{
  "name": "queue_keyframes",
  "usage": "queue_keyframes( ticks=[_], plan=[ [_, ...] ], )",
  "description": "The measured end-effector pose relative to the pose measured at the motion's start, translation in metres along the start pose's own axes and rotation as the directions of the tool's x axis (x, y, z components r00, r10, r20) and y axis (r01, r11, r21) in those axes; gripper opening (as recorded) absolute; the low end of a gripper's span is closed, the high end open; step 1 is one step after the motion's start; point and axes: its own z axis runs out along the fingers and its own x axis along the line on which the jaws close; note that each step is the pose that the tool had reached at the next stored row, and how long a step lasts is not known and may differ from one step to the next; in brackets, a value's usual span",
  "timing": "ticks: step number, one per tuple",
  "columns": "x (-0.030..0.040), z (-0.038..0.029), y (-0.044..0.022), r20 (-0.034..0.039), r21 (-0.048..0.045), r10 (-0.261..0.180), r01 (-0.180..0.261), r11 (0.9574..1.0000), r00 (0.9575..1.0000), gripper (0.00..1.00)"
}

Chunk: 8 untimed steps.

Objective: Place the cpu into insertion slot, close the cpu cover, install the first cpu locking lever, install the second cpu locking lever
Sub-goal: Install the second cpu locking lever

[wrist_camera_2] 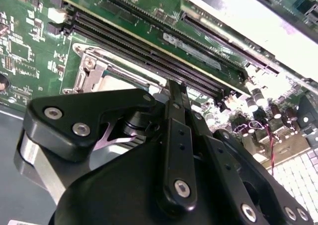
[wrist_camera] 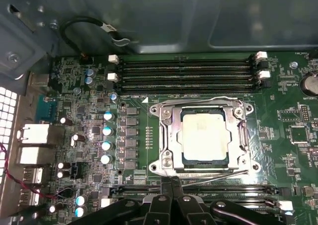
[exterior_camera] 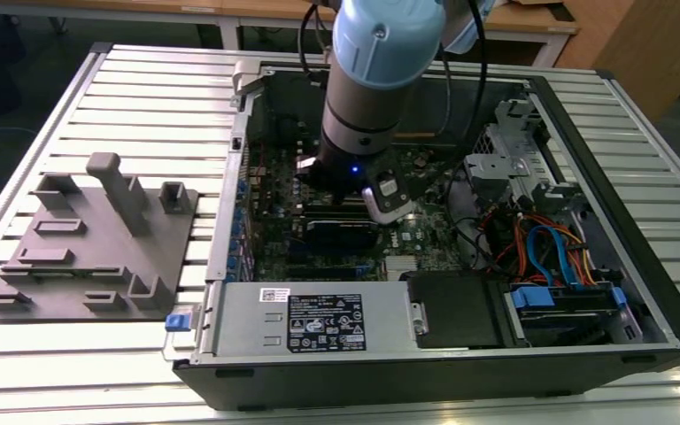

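Observation:
In the first wrist view the cpu point(wrist_camera: 204, 138), silvery and square, lies in the insertion slot point(wrist_camera: 206, 164) on the green board. The cpu cover point(wrist_camera: 171, 135) lies flat around it. One locking lever point(wrist_camera: 198, 98) runs along the socket side by the memory slots. A second lever point(wrist_camera: 213, 174) lies slightly slanted along the opposite side. My gripper point(wrist_camera: 171, 181) is shut, with nothing seen between its fingers; its tips are right beside the end of that second lever. In the second wrist view the gripper point(wrist_camera_2: 176, 88) points at a corner of the socket point(wrist_camera_2: 94, 71).
The board sits inside an open computer case point(exterior_camera: 459, 354) on a slatted table. Long black memory slots point(wrist_camera: 189, 71) flank the socket on two sides, and capacitors point(wrist_camera: 107, 130) stand beside it. A drive cage with cables point(exterior_camera: 552, 248) is at the exterior view's right, a grey fixture plate point(exterior_camera: 92, 248) at its left.

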Motion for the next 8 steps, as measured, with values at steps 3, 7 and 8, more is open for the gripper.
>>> queue_keyframes(
  ticks=[3, 7, 8],
  plan=[
    [0.0, -0.0005, -0.0021, -0.0013, -0.0016, 0.003, -0.003, 1.0, 1.0, 0.1],
    [0.0014, -0.0008, -0.0042, -0.001, -0.0027, 0.006, -0.006, 1.0, 1.0, 0.1],
    [0.0018, -0.0008, -0.0046, -0.0009, -0.003, 0.006, -0.006, 1.0, 1.0, 0.1]
  ],
)
